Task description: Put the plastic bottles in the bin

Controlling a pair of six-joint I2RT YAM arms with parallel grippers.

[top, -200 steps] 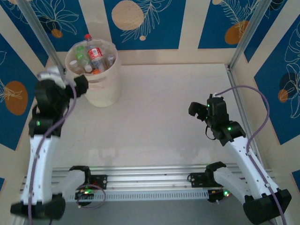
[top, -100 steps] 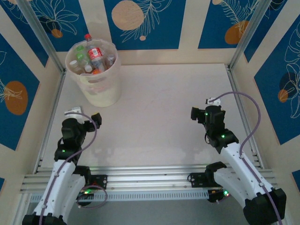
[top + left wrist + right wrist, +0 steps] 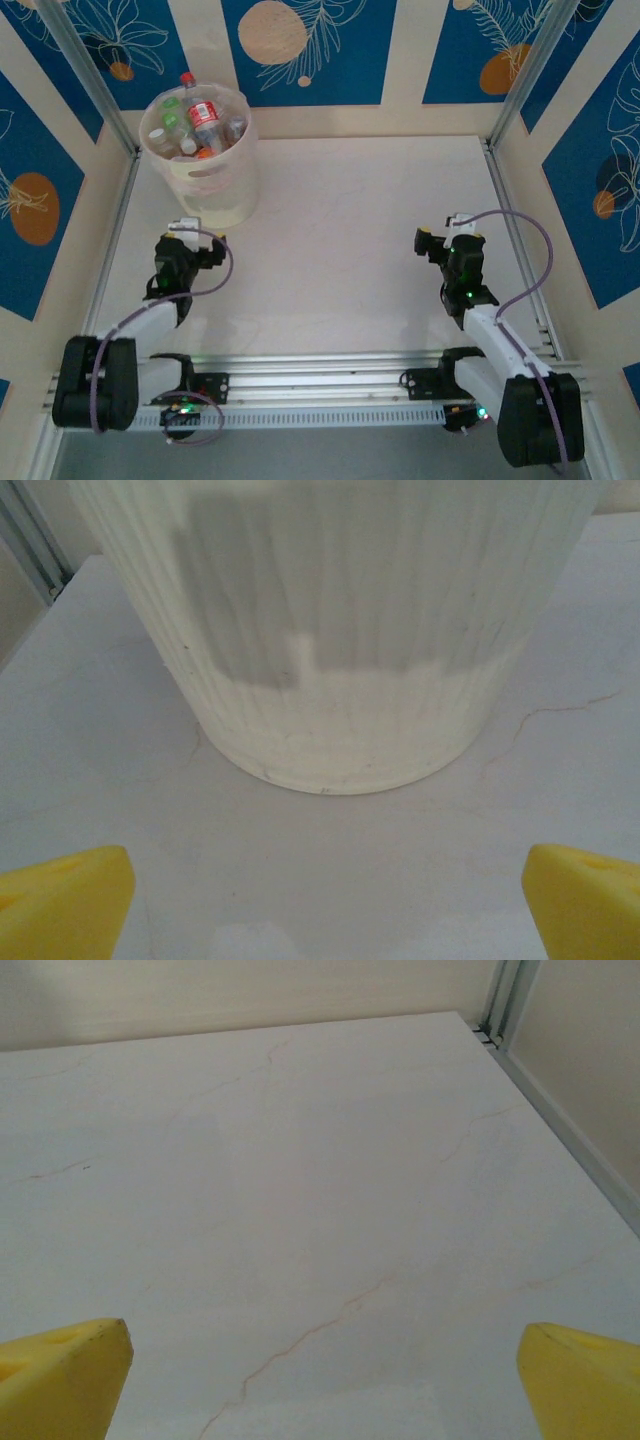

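The left claw [image 3: 190, 243] stands released, its yellow fingers [image 3: 62, 900] spread wide with bare worktop [image 3: 340, 230] between them, and it faces the bin [image 3: 215, 190] from just in front of that bin's base. In the left wrist view the bin's ribbed translucent wall [image 3: 330, 680] rises close ahead, with a thin strip of pale surface between the fingertips and its bottom edge. The right claw [image 3: 448, 242] is likewise released, its fingers [image 3: 60, 1375] parted over bare marble-veined worktop, well apart from the bin and far to its right. Between the two claws, and rightward from the bin to the metal post [image 3: 492, 148] at the back right corner, the worktop lies open. The bin itself sits in the far left corner, close against the left edge and the back wall panels [image 3: 310, 50], so open room lies in front of it and to its right. The plastic bottles [image 3: 195, 125] stand packed inside the bin, one red cap [image 3: 187, 78] poking above the rim. One bottle carries a red label [image 3: 205, 112], but its writing is too small to read.
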